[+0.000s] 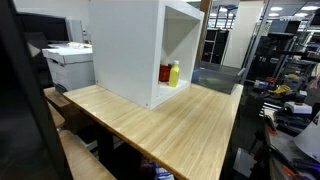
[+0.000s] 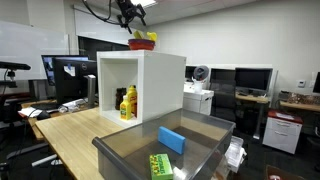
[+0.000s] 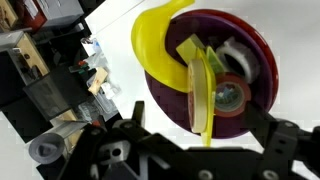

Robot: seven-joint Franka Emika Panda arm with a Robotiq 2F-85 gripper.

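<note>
My gripper (image 2: 131, 14) hangs just above the top of a white open-front cabinet (image 2: 160, 90), over a bowl. In the wrist view the bowl is dark red-purple with a yellow banana lying in it. The red-purple bowl holds a tape roll (image 3: 228, 95) and a thin yellow piece standing on edge (image 3: 205, 100). My gripper's fingers (image 3: 205, 125) are spread wide on either side of that yellow edge and do not clamp anything. In an exterior view the cabinet (image 1: 125, 50) shows, but its top and the gripper are out of frame.
Inside the cabinet stand a yellow bottle (image 1: 174, 72) and a red one (image 1: 165, 73); they also show in the other exterior view (image 2: 128, 103). The cabinet sits on a wooden table (image 1: 170, 125). A grey bin (image 2: 125, 155) holds a blue block (image 2: 172, 139) and a green item (image 2: 160, 165). A printer (image 1: 68, 62) stands behind.
</note>
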